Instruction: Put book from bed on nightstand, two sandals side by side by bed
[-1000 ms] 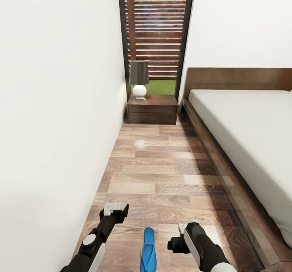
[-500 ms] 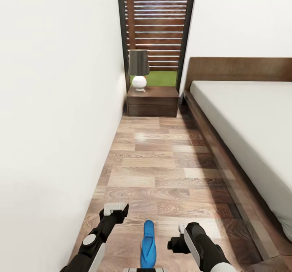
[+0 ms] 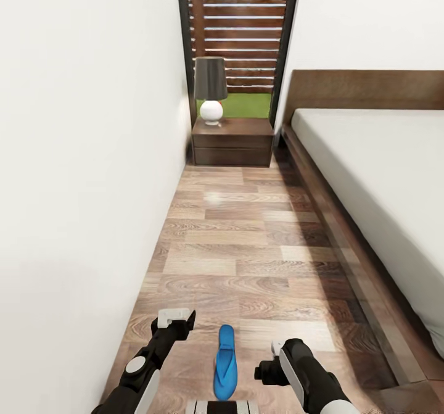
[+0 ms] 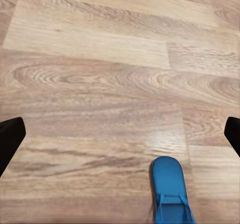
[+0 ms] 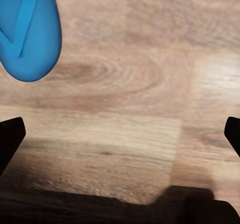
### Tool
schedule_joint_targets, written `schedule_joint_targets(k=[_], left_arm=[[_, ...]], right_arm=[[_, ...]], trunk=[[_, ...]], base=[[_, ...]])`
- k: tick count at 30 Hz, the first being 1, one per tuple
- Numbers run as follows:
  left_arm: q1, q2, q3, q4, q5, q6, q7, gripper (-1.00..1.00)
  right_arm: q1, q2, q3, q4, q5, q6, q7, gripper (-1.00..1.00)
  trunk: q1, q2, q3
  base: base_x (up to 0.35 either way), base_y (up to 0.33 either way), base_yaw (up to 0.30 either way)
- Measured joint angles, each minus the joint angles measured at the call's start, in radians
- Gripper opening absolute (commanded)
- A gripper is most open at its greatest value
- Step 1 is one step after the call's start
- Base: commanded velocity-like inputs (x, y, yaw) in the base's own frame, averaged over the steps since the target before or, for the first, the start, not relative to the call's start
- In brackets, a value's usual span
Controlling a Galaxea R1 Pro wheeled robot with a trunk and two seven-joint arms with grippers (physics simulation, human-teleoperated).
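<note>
left arm: raised from the lower left of the head view, forearm angled up and inward, ending in the left gripper (image 3: 176,320) held above the floor (image 3: 246,260)
left gripper jaws: seen spread wide in the left wrist view, dark fingertips (image 4: 10,141) at both side edges, nothing held between them
right arm: raised from the lower right of the head view, wrist turned inward, right gripper (image 3: 268,371) held low over the planks
right gripper jaws: seen parted in the right wrist view, tips at both side edges, bare floor between
sandal (image 3: 226,361): one blue flip-flop laid flat on the floor at the bottom centre of the head view, between the two grippers, touched by neither
bed (image 3: 382,179): along the right side of the head view
nightstand (image 3: 232,141): at upper centre, against the window (image 3: 237,31), a lamp (image 3: 211,90) stood on it
book: not made out
</note>
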Motion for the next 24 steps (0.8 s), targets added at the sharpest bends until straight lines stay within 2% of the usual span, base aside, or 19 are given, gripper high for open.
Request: schedule_joint_targets(k=[17,24], left_arm=[[0.000,0.000,0.000,0.000,0.000,0.000,0.000,1.00],[0.000,0.000,0.000,0.000,0.000,0.000,0.000,1.00]], right_arm=[[0.000,-0.002,0.000,0.000,0.000,-0.003,0.000,1.00],[0.000,-0.002,-0.001,0.000,0.000,-0.083,0.000,1.00]], trunk=[[0.008,-0.004,-0.066],[0.011,-0.006,-0.093]], base=[[0.000,0.000,0.000],[0.000,0.000,0.000]])
